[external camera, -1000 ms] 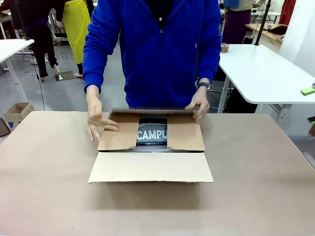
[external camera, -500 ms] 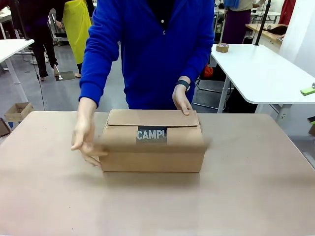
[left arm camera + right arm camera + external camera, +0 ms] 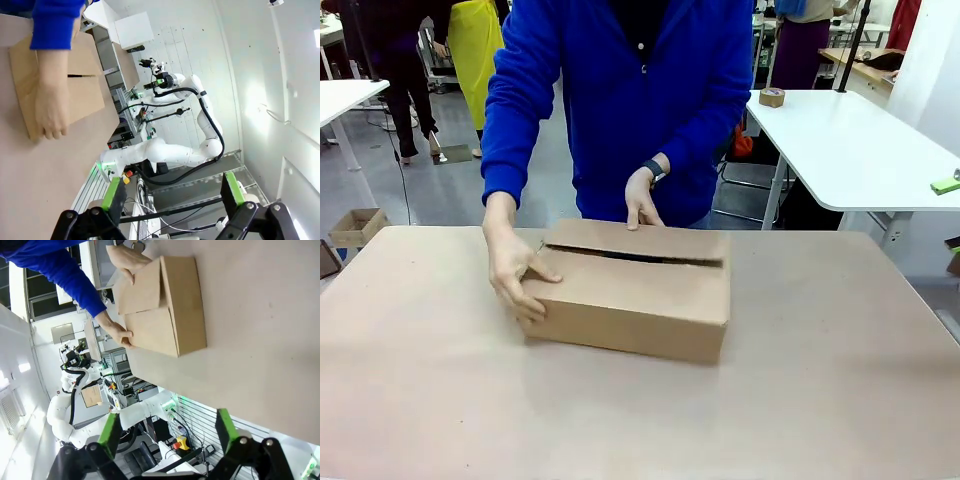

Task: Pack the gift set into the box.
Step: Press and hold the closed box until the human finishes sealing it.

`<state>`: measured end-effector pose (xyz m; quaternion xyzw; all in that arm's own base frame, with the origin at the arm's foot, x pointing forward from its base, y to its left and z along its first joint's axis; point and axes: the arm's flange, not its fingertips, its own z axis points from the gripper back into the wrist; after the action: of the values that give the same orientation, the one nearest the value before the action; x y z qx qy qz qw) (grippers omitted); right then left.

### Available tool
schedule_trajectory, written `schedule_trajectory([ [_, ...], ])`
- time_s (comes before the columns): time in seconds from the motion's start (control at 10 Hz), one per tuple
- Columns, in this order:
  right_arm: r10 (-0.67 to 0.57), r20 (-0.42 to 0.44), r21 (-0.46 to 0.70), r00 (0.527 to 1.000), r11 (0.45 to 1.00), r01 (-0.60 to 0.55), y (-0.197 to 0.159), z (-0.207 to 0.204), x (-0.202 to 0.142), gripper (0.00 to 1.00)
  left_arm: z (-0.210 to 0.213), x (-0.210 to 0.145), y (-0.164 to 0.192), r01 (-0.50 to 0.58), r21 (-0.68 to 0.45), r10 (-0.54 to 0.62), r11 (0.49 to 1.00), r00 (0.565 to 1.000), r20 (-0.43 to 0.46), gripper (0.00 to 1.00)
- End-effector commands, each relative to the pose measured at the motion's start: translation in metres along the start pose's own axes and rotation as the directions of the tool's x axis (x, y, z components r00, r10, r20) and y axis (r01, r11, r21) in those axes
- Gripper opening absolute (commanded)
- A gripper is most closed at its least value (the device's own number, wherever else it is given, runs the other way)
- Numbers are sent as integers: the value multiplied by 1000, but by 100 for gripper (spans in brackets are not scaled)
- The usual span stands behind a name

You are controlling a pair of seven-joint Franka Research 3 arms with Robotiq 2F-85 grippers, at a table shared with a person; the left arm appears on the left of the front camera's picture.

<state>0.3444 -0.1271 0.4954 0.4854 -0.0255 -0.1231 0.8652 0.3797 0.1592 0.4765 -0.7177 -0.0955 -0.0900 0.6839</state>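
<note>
Currently the box (image 3: 640,300) sits on the bench (image 3: 840,400) with its flaps down and a dark slit between them. Contents are hidden; gift set presumably inside. Stiff board, likely light; grip opposite side walls. Person's hands (image 3: 515,270) rest on it. Left fingers (image 3: 114,194) and right fingers (image 3: 109,432) are spread, empty.

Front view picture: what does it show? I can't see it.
A person in a blue top leans over a brown cardboard box on a tan table, its top flaps folded down with a thin dark gap between them. One hand grips the box's end and the other hand rests on the far flap.
</note>
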Motion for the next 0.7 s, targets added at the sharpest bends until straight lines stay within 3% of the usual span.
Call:
schedule_trajectory([
  [0.0, 23, -15, -15, 1000, 1000, -23, -3, 3, -2, 100, 0, -3, 0, -3, 5, 3, 1000, 1000, 2, 100],
  [0.6, 23, -15, -15, 1000, 1000, -23, -3, 3, -2, 100, 0, -3, 0, -3, 5, 3, 1000, 1000, 2, 100],
])
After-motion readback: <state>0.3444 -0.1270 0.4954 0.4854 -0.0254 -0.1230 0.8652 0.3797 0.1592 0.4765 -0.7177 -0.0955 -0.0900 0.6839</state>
